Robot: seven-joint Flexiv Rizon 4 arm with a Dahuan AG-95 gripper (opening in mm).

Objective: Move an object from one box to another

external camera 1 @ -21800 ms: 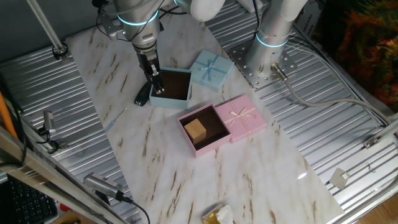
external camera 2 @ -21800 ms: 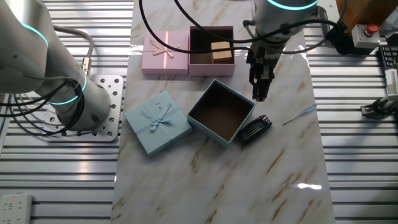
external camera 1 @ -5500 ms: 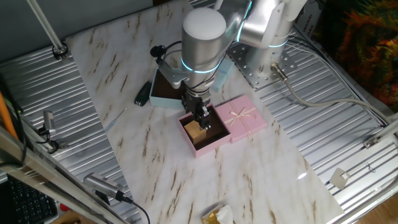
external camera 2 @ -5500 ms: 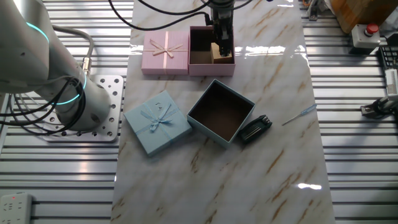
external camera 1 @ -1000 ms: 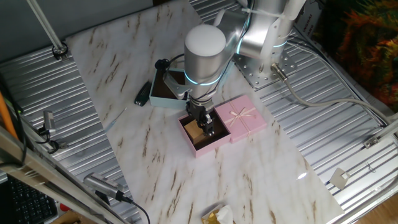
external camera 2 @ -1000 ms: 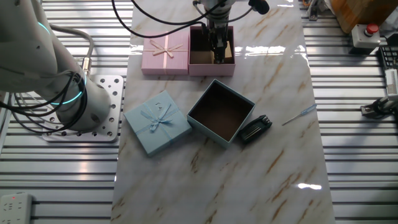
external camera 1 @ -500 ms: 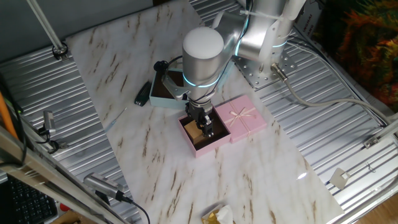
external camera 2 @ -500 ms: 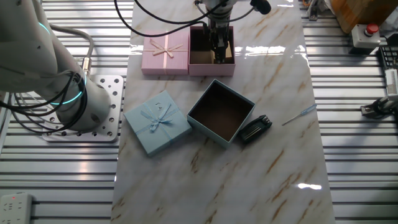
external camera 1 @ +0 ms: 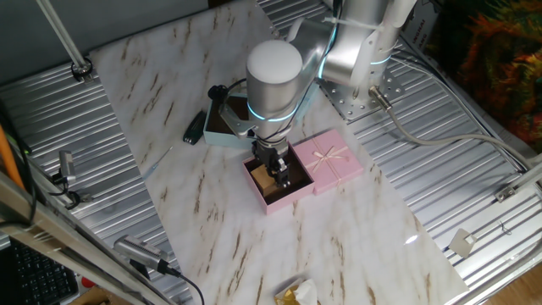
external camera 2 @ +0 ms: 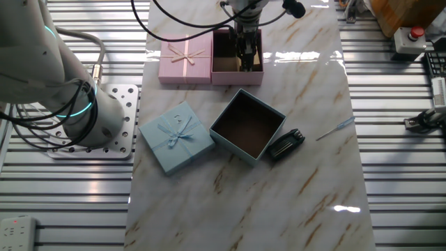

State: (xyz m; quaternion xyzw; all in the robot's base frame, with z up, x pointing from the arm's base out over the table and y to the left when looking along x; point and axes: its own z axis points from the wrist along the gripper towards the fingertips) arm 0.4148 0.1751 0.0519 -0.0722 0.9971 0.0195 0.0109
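We see a marble-patterned board point(external camera 2: 279, 195) lying on a table of ribbed metal rails point(external camera 2: 397, 139), with cables and small metal parts along the edges. Near the far end of the board, in the other fixed view, stands the pink box point(external camera 2: 224, 72) with its dark inside, and the pink lid point(external camera 2: 185, 58) with a cream bow lies touching it on one side. Toward the middle stands the light blue box point(external camera 2: 247, 127) — open, dark brown inside — and its light blue lid point(external camera 2: 175, 137) with a bow lies just beside it. A flat black item point(external camera 2: 286, 144) rests against the blue box on the other side, and a thin clear stick point(external camera 2: 334, 128) lies near it on the board.

The gripper point(external camera 1: 279, 177) is down inside the pink box, and the arm's round white joint point(external camera 1: 273, 72) hides part of the blue box in one fixed view. The wooden cube point(external camera 1: 268, 181) sits in the pink box between the fingers, which are clenched on it.
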